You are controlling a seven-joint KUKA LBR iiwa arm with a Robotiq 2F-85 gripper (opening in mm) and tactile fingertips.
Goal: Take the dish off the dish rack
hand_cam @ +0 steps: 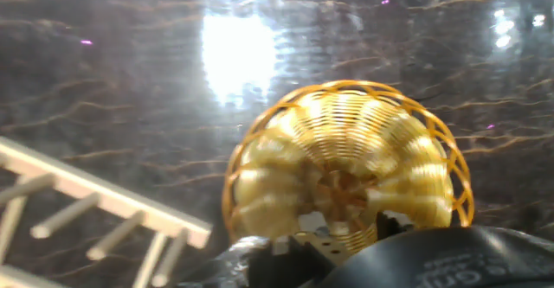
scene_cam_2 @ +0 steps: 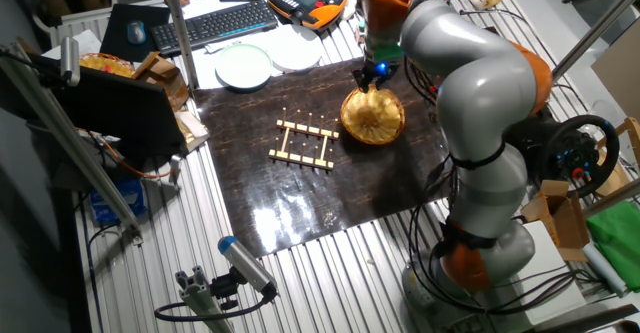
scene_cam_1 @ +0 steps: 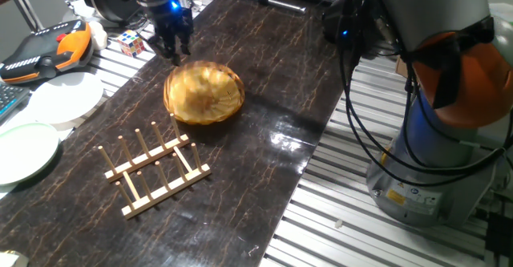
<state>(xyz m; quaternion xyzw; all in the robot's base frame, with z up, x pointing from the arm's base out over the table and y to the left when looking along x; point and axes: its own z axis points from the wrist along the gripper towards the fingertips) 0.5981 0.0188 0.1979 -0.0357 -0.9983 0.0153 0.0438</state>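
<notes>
Dish [scene_cam_1: 204, 93] lying on the dark counter [scene_cam_1: 264, 171], apart from the rack [scene_cam_1: 155, 169] and just beyond its far end, not between any pegs. Rack empty, standing upright on the counter. End effector [scene_cam_1: 172, 49] hanging above the dish's far rim; not touching the rim but clear of it; by how much, cannot tell from the fixed views. Fingers close together in one fixed view, but not pinching the rim wire. Hand view looking down into the dish [hand_cam: 346, 171], ribs and rings plain, rack [hand_cam: 95, 214] off to the left and well clear.

Judged from this, removal from the rack looks done; step in hand reads as backing away. To do that well: keep the fingers clear of the rim, so no wire snags a fingertip and drags the dish. Rise straight up from the rim, no sideways drift toward the rack, since a light wire bowl slides easily on a glossy counter. Keep clear of the pale green plate [scene_cam_1: 24, 151] and white plate [scene_cam_1: 66, 97] lying left of the rack, beyond the counter's edge. If the dish rocks, pause until settled before retreating.
</notes>
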